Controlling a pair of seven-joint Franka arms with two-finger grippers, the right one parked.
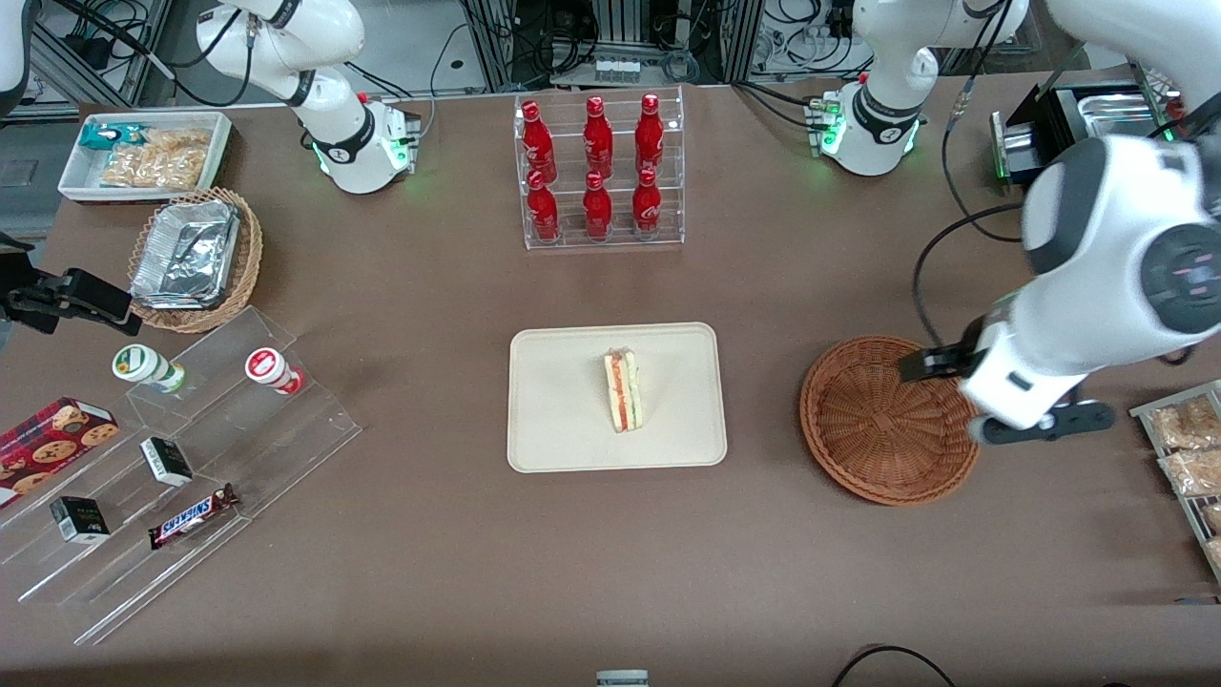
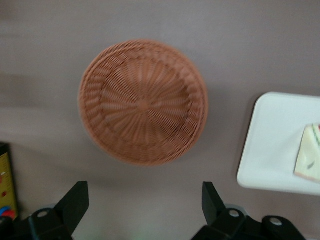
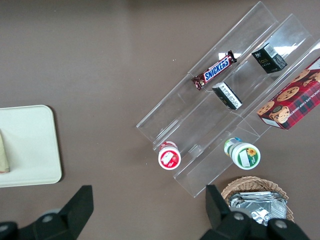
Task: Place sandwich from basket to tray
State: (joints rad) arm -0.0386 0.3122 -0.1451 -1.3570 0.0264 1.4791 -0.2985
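Six red bottles [image 1: 596, 172] stand in a clear rack farther from the front camera than the tray [image 1: 563, 401], where the sandwich [image 1: 624, 390] lies on its side. My tool [image 1: 1035, 425] hangs over the rim of the basket [image 1: 873, 425] toward the working arm's end of the surface [image 1: 429, 572], well apart from the sandwich.

From my wrist, the tool [image 2: 145, 202] is spread wide above the bare basket [image 2: 142, 102]; the tray [image 2: 277, 145] with the sandwich [image 2: 310, 160] sits beside it.

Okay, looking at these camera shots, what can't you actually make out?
- Front view: the left arm's pincer, open above the empty reddish-brown woven basket, is partly hidden by its own white arm.
- Left wrist view: the triangular white-bread sandwich on the cream rectangular tray is cut off by the frame edge.
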